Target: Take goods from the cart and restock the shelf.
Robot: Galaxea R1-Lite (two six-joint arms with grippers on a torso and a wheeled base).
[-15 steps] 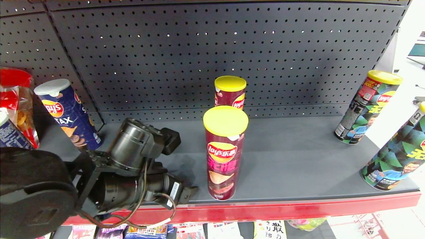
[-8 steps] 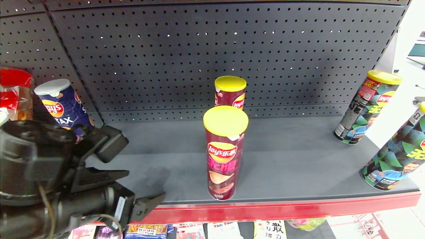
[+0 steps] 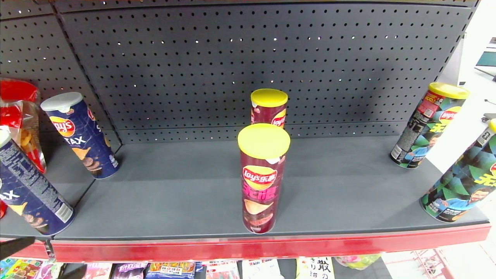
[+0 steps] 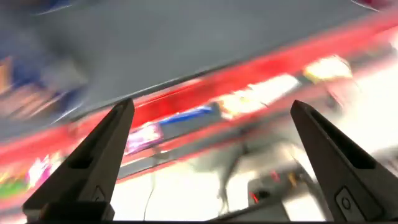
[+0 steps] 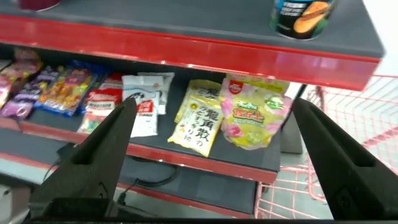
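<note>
Near the front edge of the shelf (image 3: 186,193), at mid-length, stands an upright maroon chip can (image 3: 261,182) with a yellow lid, its twin (image 3: 268,107) behind at the back edge. The left gripper (image 4: 212,106), spread wide and empty, has withdrawn from the shelf's left front; the right gripper (image 5: 214,102) gapes empty too.
</note>
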